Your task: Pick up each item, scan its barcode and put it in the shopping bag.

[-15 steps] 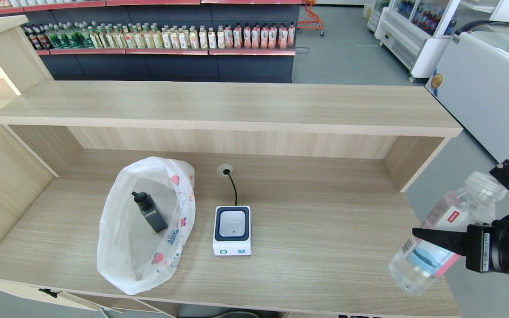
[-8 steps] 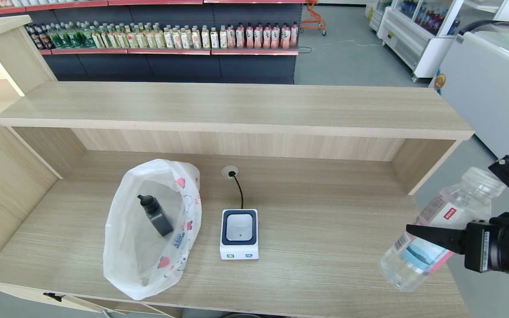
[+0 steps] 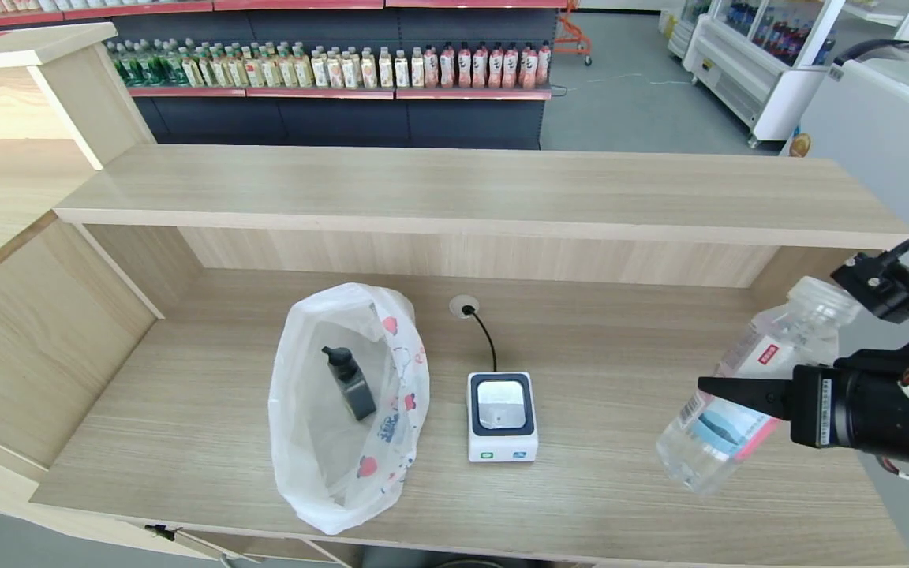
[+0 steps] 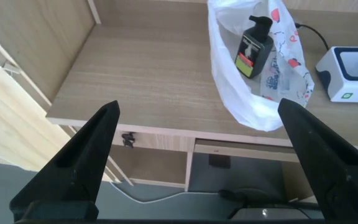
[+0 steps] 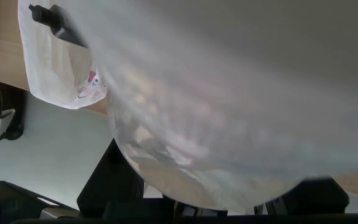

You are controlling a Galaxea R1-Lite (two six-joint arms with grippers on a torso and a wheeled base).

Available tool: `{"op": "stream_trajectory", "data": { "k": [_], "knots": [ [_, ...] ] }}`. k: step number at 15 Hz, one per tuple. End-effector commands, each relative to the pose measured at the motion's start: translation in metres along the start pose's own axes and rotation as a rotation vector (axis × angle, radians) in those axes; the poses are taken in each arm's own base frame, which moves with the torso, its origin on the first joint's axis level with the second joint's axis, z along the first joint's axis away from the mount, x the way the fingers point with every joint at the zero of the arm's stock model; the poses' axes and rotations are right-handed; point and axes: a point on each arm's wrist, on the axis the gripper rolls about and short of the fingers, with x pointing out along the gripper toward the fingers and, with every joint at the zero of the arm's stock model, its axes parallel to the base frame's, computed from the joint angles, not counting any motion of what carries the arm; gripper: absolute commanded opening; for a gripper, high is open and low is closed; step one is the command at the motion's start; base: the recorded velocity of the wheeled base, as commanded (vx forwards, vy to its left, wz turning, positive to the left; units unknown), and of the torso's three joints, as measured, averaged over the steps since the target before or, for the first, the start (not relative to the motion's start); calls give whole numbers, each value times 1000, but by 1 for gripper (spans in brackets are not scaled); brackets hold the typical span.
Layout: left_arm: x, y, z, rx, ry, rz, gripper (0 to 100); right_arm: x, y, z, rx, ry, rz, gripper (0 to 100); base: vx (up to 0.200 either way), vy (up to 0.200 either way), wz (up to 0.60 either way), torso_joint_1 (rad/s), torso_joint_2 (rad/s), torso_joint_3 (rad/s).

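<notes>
A clear water bottle [image 3: 746, 379] with a pink-and-blue label hangs tilted above the counter's right end, cap end up. My right gripper [image 3: 727, 388] is shut on its middle, and its clear body [image 5: 229, 106] sits right against the right wrist camera. The white scanner [image 3: 502, 416] sits mid-counter, to the bottle's left. Left of it lies the open white shopping bag [image 3: 348, 402] with a dark pump bottle [image 3: 349, 384] inside. My left gripper [image 4: 197, 162] is open, high in front of the counter's front edge, with the bag [image 4: 260, 74] beyond it.
The wooden counter [image 3: 596, 473] has a raised back shelf [image 3: 470, 189] and side walls. The scanner's black cable [image 3: 486, 339] runs to a hole at the back. Drink shelves and white freezers [image 3: 880, 118] stand on the shop floor behind.
The head camera has turned left, shifting the whole picture right. My right gripper has carried the water bottle inward from beyond the counter's right end to above it.
</notes>
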Motion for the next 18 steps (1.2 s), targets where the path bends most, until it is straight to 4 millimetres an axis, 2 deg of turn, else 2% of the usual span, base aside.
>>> {"op": "stream_trajectory", "data": {
  "k": [1, 4, 6, 10, 18],
  "knots": [
    [0, 0, 0, 0, -1, 0, 100, 30, 0, 8, 6, 52, -14, 0, 0, 200, 0, 7, 2, 12],
    [0, 0, 0, 3, 0, 0, 100, 66, 7, 19, -5, 92, -12, 0, 0, 200, 0, 4, 1, 1],
    [0, 0, 0, 5, 0, 0, 100, 83, 9, 17, -20, 124, -34, 0, 0, 0, 0, 0, 0, 0],
    [0, 0, 0, 3, 0, 0, 100, 107, 5, 7, -54, 180, -98, 0, 0, 0, 0, 0, 0, 0],
    [0, 0, 0, 5, 0, 0, 100, 139, 9, 7, -61, 142, -73, 0, 0, 0, 0, 0, 0, 0]
  ]
}}
